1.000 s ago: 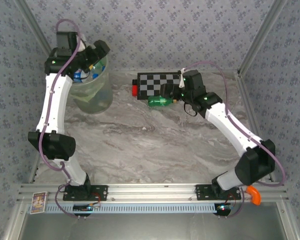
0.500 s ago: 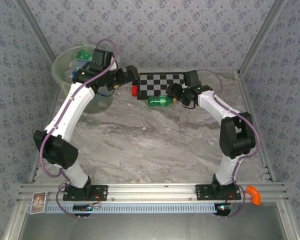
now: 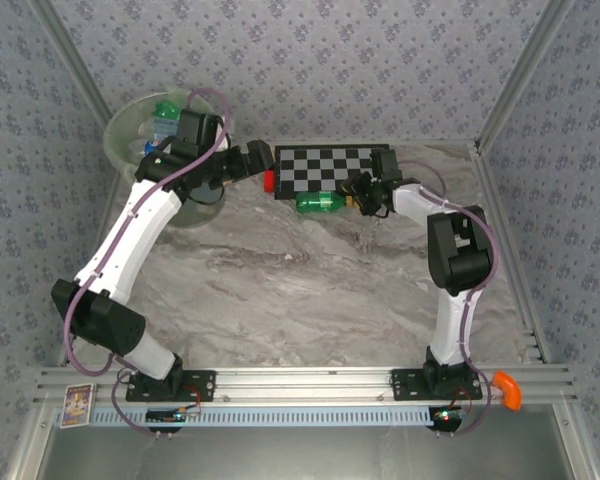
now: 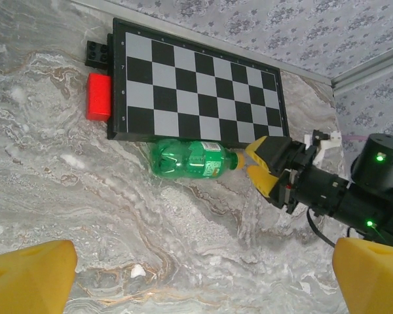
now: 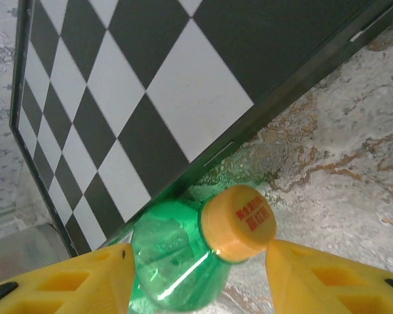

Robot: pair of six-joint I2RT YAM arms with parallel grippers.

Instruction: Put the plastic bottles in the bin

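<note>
Red lettering is printed on the orange cap (image 5: 239, 222) of the green bottle (image 5: 177, 268); it cannot be read.

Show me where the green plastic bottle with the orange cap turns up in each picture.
Top external: green plastic bottle lies just above centre, alongside the near edge of the black-and-white checkerboard.
Left wrist: the bottle is mid-frame, just below the checkerboard.
Right wrist: the bottle is bottom centre, orange cap toward the camera.
Shared landmark: the checkerboard.
</note>
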